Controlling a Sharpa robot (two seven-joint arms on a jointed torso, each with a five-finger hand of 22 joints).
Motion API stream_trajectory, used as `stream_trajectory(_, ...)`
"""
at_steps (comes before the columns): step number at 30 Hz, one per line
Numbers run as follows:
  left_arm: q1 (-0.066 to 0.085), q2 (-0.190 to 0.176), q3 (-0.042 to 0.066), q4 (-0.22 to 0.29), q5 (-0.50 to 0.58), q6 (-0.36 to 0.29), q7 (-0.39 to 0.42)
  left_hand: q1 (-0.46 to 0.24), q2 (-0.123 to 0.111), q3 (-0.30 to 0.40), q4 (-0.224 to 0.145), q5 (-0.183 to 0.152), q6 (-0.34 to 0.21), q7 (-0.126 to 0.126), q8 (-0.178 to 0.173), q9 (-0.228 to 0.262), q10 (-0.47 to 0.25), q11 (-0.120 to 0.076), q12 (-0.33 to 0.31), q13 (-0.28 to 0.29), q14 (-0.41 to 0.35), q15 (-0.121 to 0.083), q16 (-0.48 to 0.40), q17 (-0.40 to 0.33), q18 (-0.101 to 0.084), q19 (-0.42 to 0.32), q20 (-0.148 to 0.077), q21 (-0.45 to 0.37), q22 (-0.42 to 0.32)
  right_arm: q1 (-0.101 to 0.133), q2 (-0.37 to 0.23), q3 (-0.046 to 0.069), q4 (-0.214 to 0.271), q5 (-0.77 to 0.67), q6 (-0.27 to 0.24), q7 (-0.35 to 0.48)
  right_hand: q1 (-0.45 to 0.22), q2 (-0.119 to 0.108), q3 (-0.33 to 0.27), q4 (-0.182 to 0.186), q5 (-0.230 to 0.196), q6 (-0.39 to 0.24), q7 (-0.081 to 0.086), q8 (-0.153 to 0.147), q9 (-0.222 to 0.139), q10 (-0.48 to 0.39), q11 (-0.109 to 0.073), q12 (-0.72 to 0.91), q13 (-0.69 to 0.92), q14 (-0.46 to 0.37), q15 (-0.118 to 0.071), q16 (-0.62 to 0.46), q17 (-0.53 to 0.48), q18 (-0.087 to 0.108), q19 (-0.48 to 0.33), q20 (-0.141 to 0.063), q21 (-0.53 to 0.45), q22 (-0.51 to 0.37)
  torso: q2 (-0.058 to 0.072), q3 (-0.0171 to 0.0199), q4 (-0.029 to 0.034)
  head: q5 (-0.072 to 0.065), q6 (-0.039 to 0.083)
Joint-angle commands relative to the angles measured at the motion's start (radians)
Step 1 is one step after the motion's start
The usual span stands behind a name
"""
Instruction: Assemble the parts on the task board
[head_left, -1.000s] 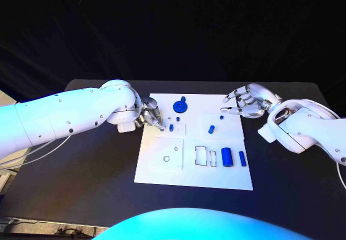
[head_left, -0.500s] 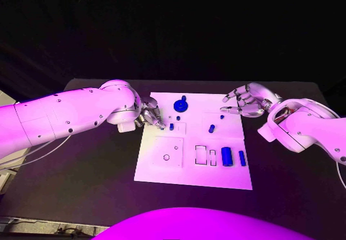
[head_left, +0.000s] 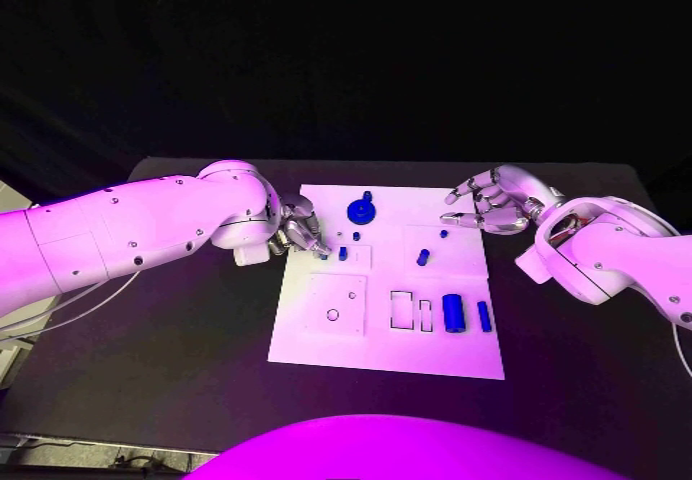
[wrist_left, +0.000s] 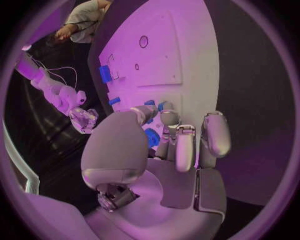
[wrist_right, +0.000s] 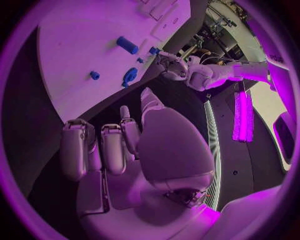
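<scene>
The white task board (head_left: 325, 345) lies in the middle of the black table. On it are a round blue disc (head_left: 361, 211), a small peg (head_left: 342, 254), a short cylinder (head_left: 423, 258), a large cylinder (head_left: 454, 313) and a slim bar (head_left: 485, 317). My left hand (head_left: 299, 232) hovers at the board's left edge with its fingers bent and slightly apart; its fingertips (wrist_left: 165, 117) are right beside the small peg and hold nothing I can see. My right hand (head_left: 490, 205) hangs over the board's far right corner, its fingers loosely spread and empty.
Two rectangular slots (head_left: 402, 310) and a square plate with a hole (head_left: 333, 316) lie in the board's near half. Two tiny blue studs (head_left: 356, 236) (head_left: 443, 234) and another small peg (head_left: 368, 196) sit in the far half. Black table surrounds the board.
</scene>
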Motion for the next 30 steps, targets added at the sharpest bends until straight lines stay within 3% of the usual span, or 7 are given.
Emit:
stream_trajectory(1, -0.001, -0.003, 0.000, 0.003, 0.018, 0.005, 0.001, -0.071, -0.044, -0.053, 0.003, -0.008, 0.010, 0.000, -0.009, -0.006, -0.002, 0.006, 0.006, 0.000, 0.082, 0.004, -0.002, 0.207, 0.012, -0.002, 0.001, -0.005, -0.002, -0.001, 0.000, 0.000, 0.001, -0.008, 0.008, 0.008, 0.000, -0.003, -0.001, -0.002, 0.005, -0.007, -0.002, 0.005, -0.001, -0.002, 0.001, -0.001, 0.063, 0.053, 0.001, -0.002, 0.051, 0.016, 0.023, 0.002, -0.003, 0.146, 0.000, -0.0002, 0.0002, -0.001, 0.001)
stream_trajectory(7, -0.001, -0.012, 0.000, 0.013, 0.020, -0.003, 0.002, -0.107, -0.064, -0.104, 0.004, -0.009, 0.014, 0.001, -0.014, -0.013, -0.003, 0.007, 0.006, -0.002, 0.082, 0.004, -0.003, 0.205, 0.012, -0.002, 0.001, -0.006, -0.001, -0.001, 0.000, 0.000, 0.000, -0.008, 0.009, 0.008, 0.000, -0.003, -0.001, -0.002, 0.005, -0.007, -0.002, 0.005, -0.001, -0.002, 0.001, -0.001, 0.063, 0.053, 0.001, -0.002, 0.051, 0.016, 0.023, 0.002, -0.003, 0.146, 0.000, -0.0004, 0.0005, -0.002, 0.003)
stream_trajectory(21, -0.001, -0.051, 0.005, 0.044, 0.005, -0.058, 0.015, -0.112, -0.066, -0.117, 0.003, -0.008, 0.018, -0.001, -0.011, -0.012, -0.005, 0.005, 0.002, -0.009, 0.080, 0.004, -0.005, 0.202, 0.013, -0.003, 0.001, -0.007, -0.003, -0.003, -0.001, 0.000, -0.001, -0.008, 0.008, 0.009, 0.000, -0.003, -0.001, -0.002, 0.005, -0.007, -0.002, 0.005, -0.001, -0.002, 0.001, -0.001, 0.063, 0.053, 0.001, -0.002, 0.051, 0.016, 0.023, 0.002, -0.003, 0.146, 0.000, -0.0002, 0.0001, -0.003, 0.004)
stream_trajectory(30, 0.001, -0.081, 0.016, 0.052, -0.006, -0.108, 0.020, -0.086, -0.043, -0.125, 0.001, -0.001, -0.003, -0.001, 0.006, 0.003, -0.011, 0.004, 0.002, -0.011, 0.076, 0.002, -0.011, 0.191, 0.014, -0.005, -0.002, -0.011, -0.007, -0.003, -0.002, 0.000, -0.001, -0.008, 0.006, 0.009, 0.000, -0.003, -0.001, -0.002, 0.005, -0.007, -0.002, 0.005, -0.001, -0.002, 0.001, -0.001, 0.063, 0.053, 0.001, -0.002, 0.051, 0.016, 0.023, 0.002, -0.003, 0.146, 0.000, 0.0012, 0.0001, -0.006, 0.006)
